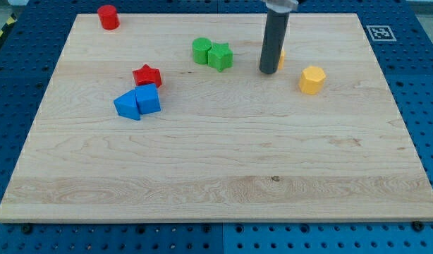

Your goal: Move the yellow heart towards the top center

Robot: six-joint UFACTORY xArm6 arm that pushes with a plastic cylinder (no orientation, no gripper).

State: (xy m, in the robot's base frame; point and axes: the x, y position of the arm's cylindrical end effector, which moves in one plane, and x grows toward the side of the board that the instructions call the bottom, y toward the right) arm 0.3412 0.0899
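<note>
My tip (267, 71) sits near the table's (202, 176) top edge, right of centre. The yellow heart (281, 59) is mostly hidden behind the rod, touching its right side, so I'd nudge it rightward. No hand here, just a bare rod.

Rod upright, my tip (268, 71) on board.

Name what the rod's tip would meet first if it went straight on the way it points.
My tip points straight down, so it would meet the wooden board directly under it. A yellow block, mostly hidden from view, sits beside it on the view's right; contact is unclear.
</note>
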